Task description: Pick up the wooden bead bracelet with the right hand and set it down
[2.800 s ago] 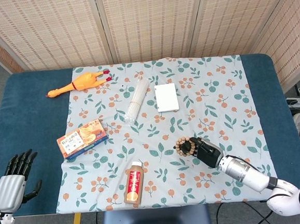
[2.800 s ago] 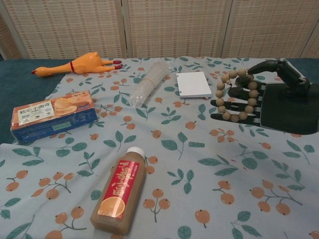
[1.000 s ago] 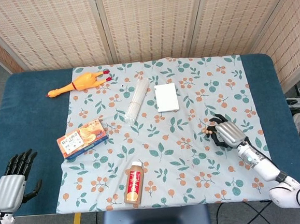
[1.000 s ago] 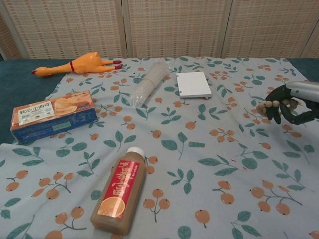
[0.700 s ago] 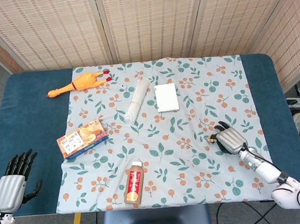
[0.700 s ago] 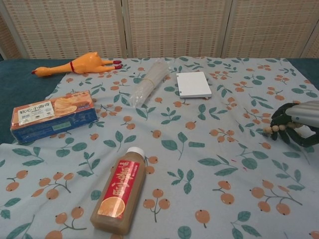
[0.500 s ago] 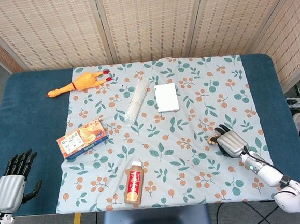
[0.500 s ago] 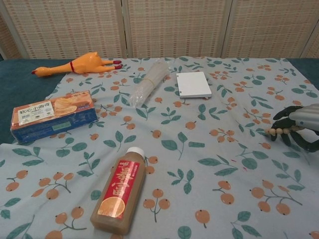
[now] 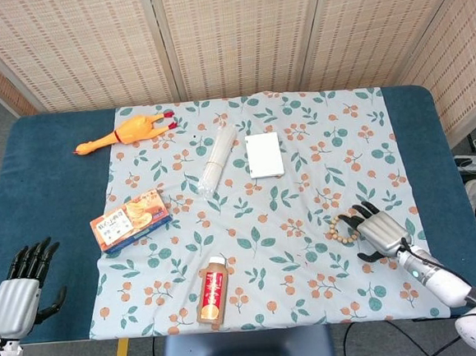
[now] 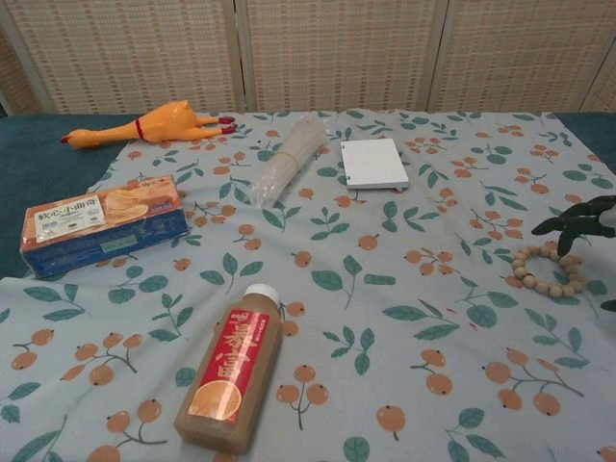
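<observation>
While the wooden bead bracelet (image 9: pixel 340 228) lay flat on the floral cloth (image 9: pixel 247 185) near the table's right side, the right hand (image 9: pixel 381 231) sat just right of it, fingers spread and holding nothing, so release looked done.

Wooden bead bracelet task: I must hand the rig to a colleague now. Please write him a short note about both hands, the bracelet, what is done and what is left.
Right hand: fingers spread, holding nothing, just right of the round wooden bead bracelet; whether a fingertip touches it cannot be told.
Left hand: idle, fingers apart, at the near left corner of the blue table.
Bracelet: lies flat as a ring on the floral cloth, near its right edge.
Done: bracelet set down and released.
Left: probably only to draw the right hand clear.
</observation>
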{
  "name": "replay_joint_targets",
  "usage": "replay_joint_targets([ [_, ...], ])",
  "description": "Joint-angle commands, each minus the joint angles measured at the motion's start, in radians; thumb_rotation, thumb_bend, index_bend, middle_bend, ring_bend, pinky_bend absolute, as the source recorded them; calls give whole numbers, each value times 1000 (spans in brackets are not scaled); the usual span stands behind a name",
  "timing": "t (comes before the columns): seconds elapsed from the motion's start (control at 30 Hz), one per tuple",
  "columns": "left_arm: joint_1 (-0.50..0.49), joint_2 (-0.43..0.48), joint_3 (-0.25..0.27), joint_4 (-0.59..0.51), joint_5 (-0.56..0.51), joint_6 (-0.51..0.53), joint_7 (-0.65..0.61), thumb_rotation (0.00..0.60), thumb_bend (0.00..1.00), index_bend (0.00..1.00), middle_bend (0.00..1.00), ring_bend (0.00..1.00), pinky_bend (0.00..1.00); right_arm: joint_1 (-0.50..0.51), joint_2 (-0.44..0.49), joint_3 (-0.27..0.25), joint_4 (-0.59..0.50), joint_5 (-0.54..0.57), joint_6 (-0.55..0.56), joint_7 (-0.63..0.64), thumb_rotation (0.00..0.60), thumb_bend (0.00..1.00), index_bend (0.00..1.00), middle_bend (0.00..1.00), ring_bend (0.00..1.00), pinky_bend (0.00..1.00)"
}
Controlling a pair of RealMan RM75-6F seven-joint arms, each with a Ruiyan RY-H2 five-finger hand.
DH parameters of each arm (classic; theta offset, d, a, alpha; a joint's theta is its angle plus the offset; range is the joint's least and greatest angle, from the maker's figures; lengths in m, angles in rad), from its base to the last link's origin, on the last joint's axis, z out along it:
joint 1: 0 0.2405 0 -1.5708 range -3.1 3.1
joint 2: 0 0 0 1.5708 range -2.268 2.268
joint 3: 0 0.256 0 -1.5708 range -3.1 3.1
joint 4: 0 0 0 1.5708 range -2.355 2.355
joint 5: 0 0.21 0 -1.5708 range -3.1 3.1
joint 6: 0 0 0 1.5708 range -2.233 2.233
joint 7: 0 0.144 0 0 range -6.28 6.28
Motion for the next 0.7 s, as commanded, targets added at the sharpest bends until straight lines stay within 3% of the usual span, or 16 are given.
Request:
replay_joint_targets([
  [0.03,1,0,-1,1,1,3,1,600,435,0,0,0,43,-69,74,46,-108,6,176,-36,446,206,29,170,0,0],
  [0.17,-1,-3,-1,2,1,-1,8,600,435,0,0,0,43,-202,128,67,-237,-35,456,-81,446,205,14,129,0,0],
  [0.3,1,-3,-1,0,2,3,15,600,434,0,0,0,43,-334,147,20,-299,-94,634,-140,450,205,0,70,0,0],
  [0.43,2,-3,-1,0,3,6,17,600,433,0,0,0,43,-407,149,-23,-282,-141,693,-178,516,205,0,11,0,0],
  [0.53,2,-3,-1,-2,4,6,18,600,434,0,0,0,43,-454,125,-11,-272,-132,746,-166,531,205,0,0,0,0],
  [0.7,3,-3,-3,-1,4,11,20,600,434,0,0,0,43,-464,143,2,-278,-131,730,-118,528,205,0,0,0,0],
])
